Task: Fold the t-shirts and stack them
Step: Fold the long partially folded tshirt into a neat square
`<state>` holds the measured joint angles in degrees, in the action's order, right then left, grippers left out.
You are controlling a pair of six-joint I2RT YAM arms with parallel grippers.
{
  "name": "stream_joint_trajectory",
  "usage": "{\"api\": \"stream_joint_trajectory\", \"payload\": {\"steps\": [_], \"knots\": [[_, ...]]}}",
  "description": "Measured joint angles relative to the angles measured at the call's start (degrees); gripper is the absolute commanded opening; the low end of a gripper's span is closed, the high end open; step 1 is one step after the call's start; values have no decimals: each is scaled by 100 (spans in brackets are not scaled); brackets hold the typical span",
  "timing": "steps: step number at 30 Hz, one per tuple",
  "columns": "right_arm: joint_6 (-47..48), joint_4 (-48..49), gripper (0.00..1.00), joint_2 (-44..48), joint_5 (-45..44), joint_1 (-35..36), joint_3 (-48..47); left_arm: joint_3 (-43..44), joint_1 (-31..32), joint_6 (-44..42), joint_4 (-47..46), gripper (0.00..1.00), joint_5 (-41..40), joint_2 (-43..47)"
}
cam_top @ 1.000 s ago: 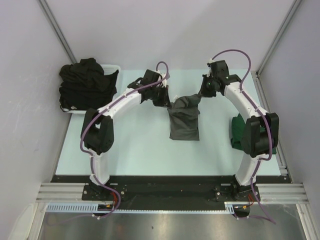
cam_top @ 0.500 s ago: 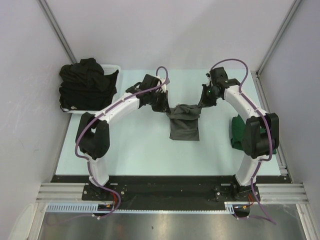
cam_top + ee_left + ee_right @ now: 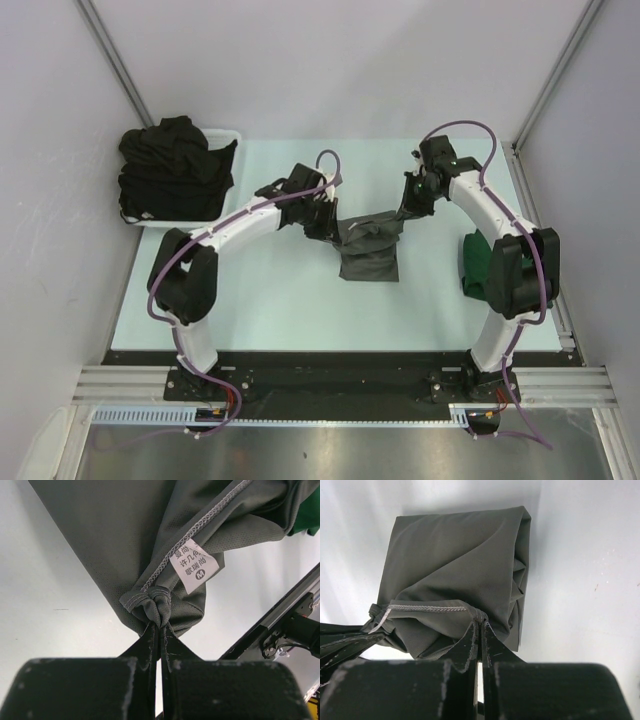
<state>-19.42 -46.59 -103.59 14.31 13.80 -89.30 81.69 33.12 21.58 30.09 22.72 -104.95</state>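
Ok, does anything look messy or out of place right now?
Nothing damaged. The grey t-shirt is crumpled along its far edge, pinched by the left gripper and right gripper, so the fold isn't flat. Black t-shirts heap over the white basket rim.

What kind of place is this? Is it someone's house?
Probably a robot test booth in a lab, not a house. The left arm and right arm stand at a pale table, plain white panels close it in, and metal rails run along the front.
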Motion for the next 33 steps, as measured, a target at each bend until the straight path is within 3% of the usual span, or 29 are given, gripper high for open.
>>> {"api": "stream_joint_trajectory", "payload": {"steps": [33], "knots": [[-155, -249, 0, 577, -146, 354, 1419, -793, 396, 90, -164, 0, 0, 273]]}}
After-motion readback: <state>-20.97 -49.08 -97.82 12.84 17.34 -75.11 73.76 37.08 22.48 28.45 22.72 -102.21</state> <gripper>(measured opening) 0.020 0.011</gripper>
